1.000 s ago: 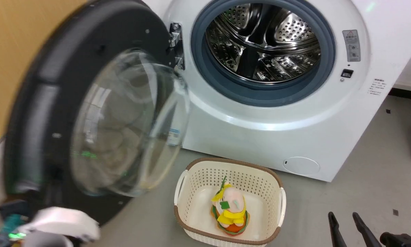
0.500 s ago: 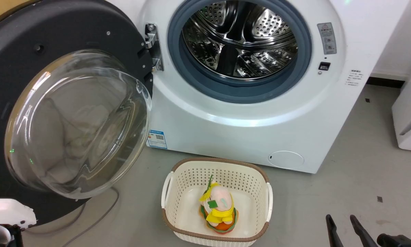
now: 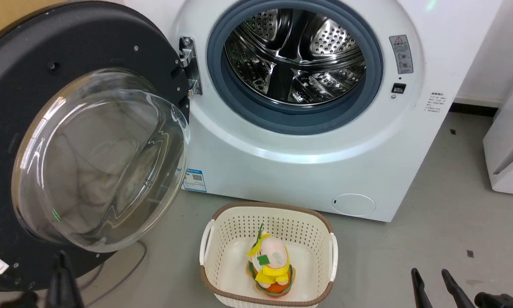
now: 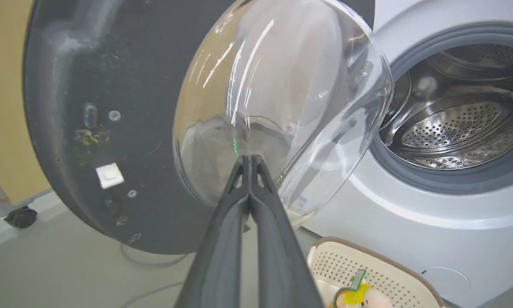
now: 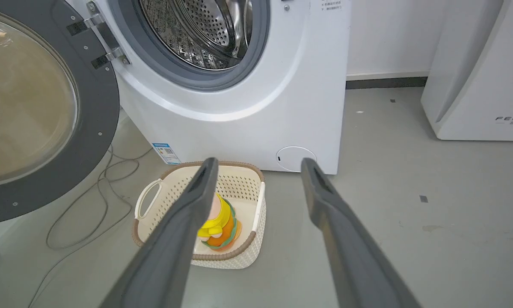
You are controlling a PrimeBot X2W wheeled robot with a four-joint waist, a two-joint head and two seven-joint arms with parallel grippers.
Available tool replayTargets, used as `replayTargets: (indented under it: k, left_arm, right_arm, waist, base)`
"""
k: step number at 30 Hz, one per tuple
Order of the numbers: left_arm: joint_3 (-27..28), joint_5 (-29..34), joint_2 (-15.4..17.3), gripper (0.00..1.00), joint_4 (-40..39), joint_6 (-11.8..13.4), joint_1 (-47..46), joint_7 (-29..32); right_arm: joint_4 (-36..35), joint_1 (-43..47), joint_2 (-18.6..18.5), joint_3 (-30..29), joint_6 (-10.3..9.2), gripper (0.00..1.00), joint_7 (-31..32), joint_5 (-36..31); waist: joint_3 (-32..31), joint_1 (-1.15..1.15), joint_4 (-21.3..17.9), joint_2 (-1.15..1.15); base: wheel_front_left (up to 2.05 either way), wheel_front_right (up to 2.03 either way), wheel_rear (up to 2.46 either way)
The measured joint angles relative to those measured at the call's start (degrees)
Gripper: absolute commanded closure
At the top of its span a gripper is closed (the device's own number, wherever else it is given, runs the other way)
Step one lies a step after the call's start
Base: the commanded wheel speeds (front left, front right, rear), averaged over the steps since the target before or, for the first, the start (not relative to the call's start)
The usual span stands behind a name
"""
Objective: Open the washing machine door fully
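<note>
The washing machine door (image 3: 89,42) stands swung wide to the left on its hinge (image 3: 188,64). Its black ring frames a bulging clear glass bowl (image 3: 98,158). The steel drum (image 3: 295,55) lies exposed inside its grey rubber ring (image 3: 239,107). My left gripper (image 3: 62,256) is shut with nothing in it, low by the door's bottom rim. In the left wrist view its closed tips (image 4: 250,158) point at the bowl (image 4: 282,85); I cannot tell if they touch it. My right gripper (image 3: 429,271) is open over bare floor, and in its own view (image 5: 258,164) it hangs above the basket.
A cream basket (image 3: 267,207) with a yellow and orange plush toy (image 3: 269,265) sits on the floor before the machine. Cables (image 3: 132,265) trail under the door. A white boxy appliance (image 3: 508,141) stands at the right. Grey floor lies open toward the right.
The door has swung further left and now faces me flatter. The pale left forearm at the lower left has given way to the shut dark fingers. The camera shifted too.
</note>
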Motion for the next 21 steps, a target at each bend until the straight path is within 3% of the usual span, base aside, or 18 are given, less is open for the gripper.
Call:
replayTargets:
  k: [1, 3, 5, 15, 21]
  left_arm:
    - [-0.9, 0.6, -0.5, 0.59, -0.9, 0.3, 0.8, 0.0]
    - [-2.6, 1.9, -1.1, 0.05, -2.0, 0.6, 2.0, 0.0]
    - [-4.3, 2.7, -1.5, 0.00, -2.4, 0.6, 2.6, 0.0]
    - [-9.7, 7.1, -4.3, 0.00, -1.5, -0.5, 2.6, 0.0]
    - [-12.8, 9.6, -4.0, 0.00, 2.1, -2.3, 0.3, 0.0]
  right_arm:
    - [0.0, 0.0, 0.0, -0.1, 0.00, 0.00, 0.0, -0.2]
    - [0.0, 0.0, 0.0, -0.2, 0.00, 0.00, 0.0, -0.5]
    - [-0.1, 0.0, 0.0, -0.1, 0.00, 0.00, 0.0, -1.0]
    - [-2.8, 0.0, 0.0, -0.4, 0.00, 0.00, 0.1, -4.0]
    - [-7.8, 0.2, 0.0, -0.8, 0.00, 0.00, 1.6, -7.6]
  waist:
    - [-0.1, 0.00, 0.0, 0.00]
    - [-0.5, 0.00, 0.1, 0.00]
    - [-0.7, 0.00, 0.2, 0.00]
    - [-2.2, 0.00, -2.4, 0.00]
    - [-3.2, 0.00, -5.6, 0.00]
  base:
    - [0.00, 0.00, 0.00]
    - [0.00, 0.00, 0.00]
    - [0.00, 0.00, 0.00]
    - [0.00, 0.00, 0.00]
    - [0.00, 0.00, 0.00]
